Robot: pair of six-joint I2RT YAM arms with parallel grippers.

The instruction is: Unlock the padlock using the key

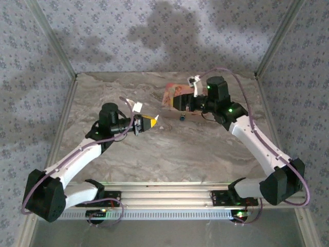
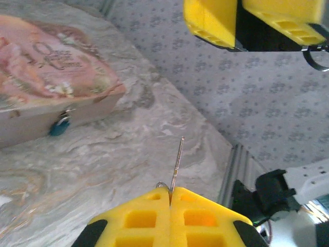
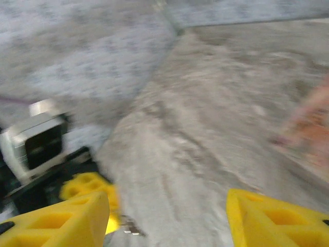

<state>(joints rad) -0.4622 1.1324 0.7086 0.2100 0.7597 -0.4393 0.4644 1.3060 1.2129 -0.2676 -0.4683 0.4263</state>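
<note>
My left gripper (image 2: 169, 198) has its yellow pads pressed flat together on the key (image 2: 177, 162). The thin metal blade stands out from the seam between them, and a bit of wire ring shows at its base. The blade points out over the marbled table (image 2: 133, 149) with its tip in the air, touching nothing.

The padlock (image 2: 59, 126) is a tiny teal-blue thing at the front wall of the pink box (image 2: 46, 72), under the lid's edge and low against the table. From the left wrist it lies off to the left of the key's line and farther out, well apart from the tip, with bare table between them. The key is not aimed at it.

My right gripper (image 3: 167, 218) has its two yellow fingers standing apart with nothing between them. Its wrist view is blurred. From above it hangs over the near side of the box, just beside the padlock.
</note>
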